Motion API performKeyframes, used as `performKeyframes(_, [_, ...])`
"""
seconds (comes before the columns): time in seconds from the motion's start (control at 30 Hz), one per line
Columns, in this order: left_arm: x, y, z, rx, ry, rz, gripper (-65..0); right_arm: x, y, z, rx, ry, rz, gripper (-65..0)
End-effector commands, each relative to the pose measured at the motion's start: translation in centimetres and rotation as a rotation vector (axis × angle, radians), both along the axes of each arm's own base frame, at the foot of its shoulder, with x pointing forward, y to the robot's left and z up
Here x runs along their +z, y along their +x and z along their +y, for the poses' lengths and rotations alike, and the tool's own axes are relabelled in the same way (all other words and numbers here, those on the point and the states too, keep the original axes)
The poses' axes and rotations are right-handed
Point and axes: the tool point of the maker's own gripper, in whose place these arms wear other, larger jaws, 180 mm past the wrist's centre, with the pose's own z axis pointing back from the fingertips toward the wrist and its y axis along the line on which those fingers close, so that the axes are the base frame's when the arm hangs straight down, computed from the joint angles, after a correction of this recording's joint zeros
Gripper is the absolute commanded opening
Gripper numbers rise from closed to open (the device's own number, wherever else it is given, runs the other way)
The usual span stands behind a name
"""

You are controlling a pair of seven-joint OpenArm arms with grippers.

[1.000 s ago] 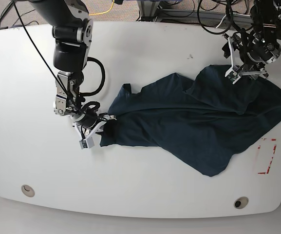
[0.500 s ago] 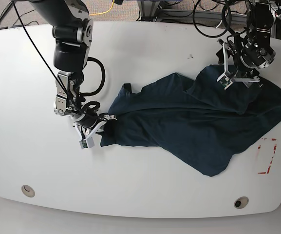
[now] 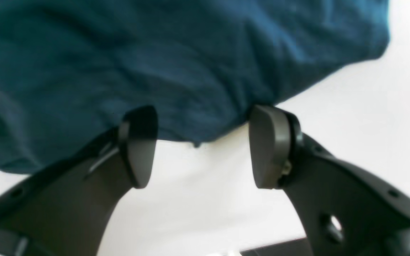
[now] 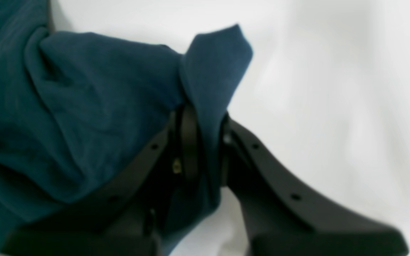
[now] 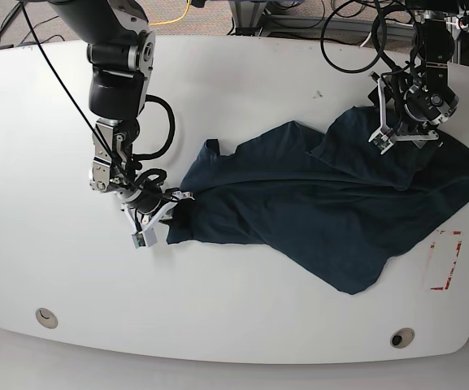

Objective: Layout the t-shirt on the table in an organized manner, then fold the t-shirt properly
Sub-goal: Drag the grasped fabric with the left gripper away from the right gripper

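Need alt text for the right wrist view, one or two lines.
The right gripper is shut on a bunched corner of the t-shirt, a point of fabric sticking up past the jaws. The white table fills the right side.

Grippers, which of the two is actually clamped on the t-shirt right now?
The right gripper: its jaws are pinched shut on a fold of the t-shirt. The left gripper is spread open above the cloth's edge.

No text, label, brand or number can be read anywhere. The table [image 5: 242,325] bears only a red tape mark [image 5: 445,260], a plain outline; the t-shirt [image 5: 332,203] looks unprinted, though both wrist views are blurred.
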Motion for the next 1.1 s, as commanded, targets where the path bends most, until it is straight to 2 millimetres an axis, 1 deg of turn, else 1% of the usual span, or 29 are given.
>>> performKeyframes(0.0, [0.0,0.5,0.4,-0.001,-0.004,-0.013,-26.5,1.8,1.4,-0.3,-0.008,0.005,-0.052,-58.0])
performKeyframes(0.13, [-0.3,0.2,0.5,0.004,-0.005,0.000,-26.5,1.8,1.4,-0.3,-0.008,0.005,-0.052,-58.0])
performKeyframes(0.27, [-0.5,0.1,0.0,-0.012,-0.009,0.006,-26.5,1.8,1.4,-0.3,-0.008,0.005,-0.052,-58.0])
performKeyframes(0.57, [-0.7,0.1,-0.1,-0.014,-0.013,0.008,-27.1,1.8,1.4,-0.4,-0.009,0.005,-0.052,-58.0])
performKeyframes(0.63, [-0.6,0.2,-0.3,-0.018,-0.021,0.001,-31.4,1.8,1.4,-0.4,-0.009,0.005,-0.052,-58.0])
performKeyframes(0.67, [-0.7,0.2,-0.4,-0.018,-0.025,-0.001,-34.6,1.8,1.4,-0.4,-0.009,0.005,-0.052,-58.0])
performKeyframes(0.77, [-1.6,-0.2,-0.4,-0.016,-0.034,0.025,-48.3,1.8,1.4,-0.4,-0.009,0.005,-0.052,-58.2])
performKeyframes(0.87, [-2.5,-0.6,0.0,0.001,-0.036,0.057,-61.4,1.8,1.4,-0.4,-0.009,0.005,-0.052,-58.2])
performKeyframes(0.9, [-2.6,-0.5,0.1,0.006,-0.036,0.057,-64.2,1.8,1.4,-0.4,-0.009,0.005,-0.052,-58.3])
performKeyframes(0.97, [-2.7,-0.1,0.3,0.012,-0.037,0.058,-65.0,1.7,1.3,-0.4,-0.009,0.005,-0.050,-58.3])
performKeyframes(1.07, [-2.8,-0.1,0.4,0.016,-0.038,0.061,-65.0,1.7,1.3,-0.4,-0.009,0.005,-0.050,-58.3])
